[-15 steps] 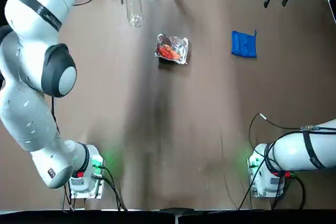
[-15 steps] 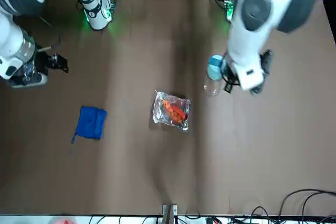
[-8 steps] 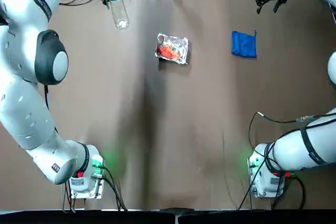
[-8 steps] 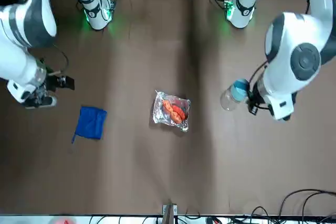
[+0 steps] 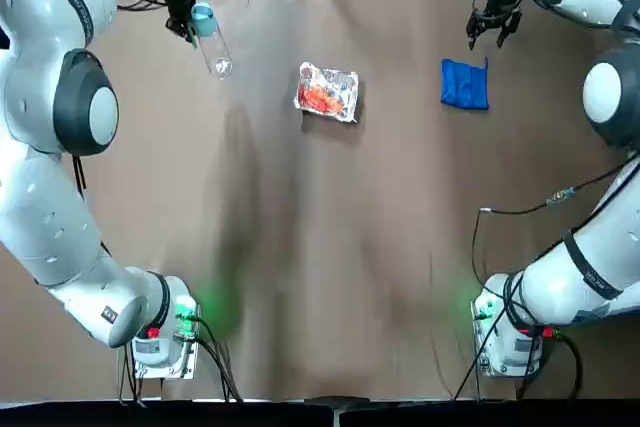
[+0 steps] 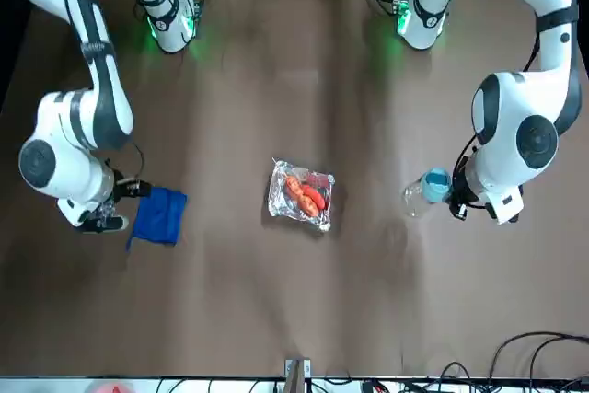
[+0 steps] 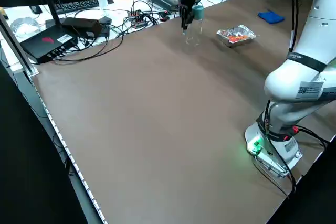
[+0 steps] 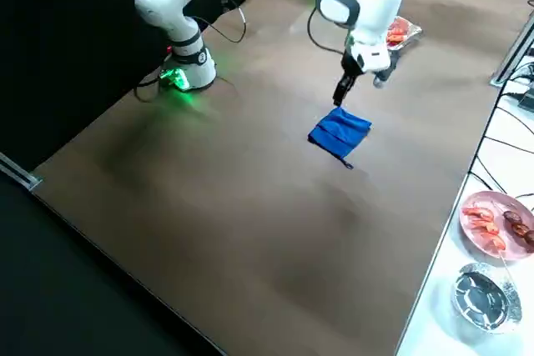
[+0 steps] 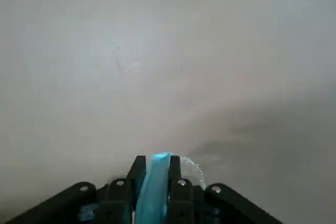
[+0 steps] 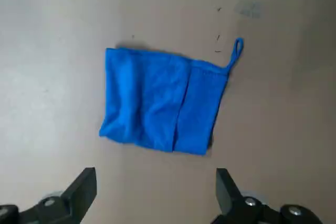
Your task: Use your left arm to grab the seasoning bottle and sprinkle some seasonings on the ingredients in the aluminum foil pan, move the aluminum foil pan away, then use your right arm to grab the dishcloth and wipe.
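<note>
Here, the left gripper [image 9: 156,174] pinches the clear plastic bottle's light-blue cap [image 9: 154,187], its base slanting near-right. The right gripper [image 10: 156,182], fingers spread, hovers above the blue cloth [image 10: 163,100].

Top, front: overhead, facing opposite ways, sharing brown table [image 5: 330,277]; sides: raised, diagonal; wrists: close, tableward.

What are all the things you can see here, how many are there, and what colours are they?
seasoning bottle: one, clear with light blue cap, between the left gripper's fingers
foil pan: one, silver, near the table's middle
ingredients: several, orange-red, in the foil pan
dishcloth: one, blue, on the table
plate: one, pink, beside the table, holding food
table: one, brown, under the arms
cables: many, black, past the table's far edge
left gripper: one, black, shut on the bottle
right gripper: one, black, open near the dishcloth
</note>
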You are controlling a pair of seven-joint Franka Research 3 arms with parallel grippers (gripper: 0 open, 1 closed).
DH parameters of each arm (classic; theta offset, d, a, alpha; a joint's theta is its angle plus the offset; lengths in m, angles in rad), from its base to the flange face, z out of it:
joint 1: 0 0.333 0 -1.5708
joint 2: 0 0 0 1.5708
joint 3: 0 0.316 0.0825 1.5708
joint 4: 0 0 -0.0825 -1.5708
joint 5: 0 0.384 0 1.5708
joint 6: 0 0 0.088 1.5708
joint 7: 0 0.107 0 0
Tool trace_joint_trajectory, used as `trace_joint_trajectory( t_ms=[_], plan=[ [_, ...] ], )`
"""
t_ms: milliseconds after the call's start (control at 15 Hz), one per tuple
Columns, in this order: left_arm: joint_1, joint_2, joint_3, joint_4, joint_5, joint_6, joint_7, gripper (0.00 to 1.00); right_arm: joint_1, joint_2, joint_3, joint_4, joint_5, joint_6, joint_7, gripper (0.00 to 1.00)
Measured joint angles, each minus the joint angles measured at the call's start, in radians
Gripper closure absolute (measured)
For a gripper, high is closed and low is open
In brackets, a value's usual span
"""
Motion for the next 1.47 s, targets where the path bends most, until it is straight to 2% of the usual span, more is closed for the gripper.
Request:
trace_joint_trajectory(
  t_ms=[267, 600, 867, 933, 1000, 1267, 1333, 1467],
  plan=[
    [-0.008, 0.008, -0.008, -0.064, 0.000, 0.071, -0.135, 0.77, -0.012, 0.103, 0.001, 0.006, 0.034, 0.094, 0.000, 0.00],
    [-0.013, 0.059, -0.009, -0.104, 0.000, 0.112, -0.150, 0.77, -0.012, 0.198, 0.002, 0.041, 0.091, 0.113, 0.001, 0.02],
    [-0.013, 0.075, -0.010, -0.115, 0.000, 0.112, -0.126, 0.77, -0.006, 0.229, 0.005, 0.046, 0.101, 0.170, 0.001, 0.10],
    [-0.013, 0.080, -0.011, -0.118, 0.000, 0.112, -0.123, 0.77, -0.005, 0.235, 0.005, 0.046, 0.101, 0.173, 0.001, 0.11],
    [-0.013, 0.084, -0.012, -0.119, 0.000, 0.112, -0.121, 0.77, -0.004, 0.241, 0.006, 0.046, 0.101, 0.175, 0.001, 0.18],
    [-0.013, 0.089, -0.011, -0.116, 0.000, 0.111, -0.120, 0.77, 0.009, 0.265, 0.007, 0.046, 0.090, 0.174, -0.001, 0.24],
    [-0.012, 0.091, -0.011, -0.115, 0.000, 0.111, -0.119, 0.75, 0.011, 0.269, 0.007, 0.045, 0.089, 0.174, -0.001, 0.26],
    [-0.012, 0.105, -0.014, -0.113, 0.000, 0.116, -0.120, 0.59, 0.013, 0.276, 0.007, 0.045, 0.088, 0.174, -0.001, 0.27]
  ],
)
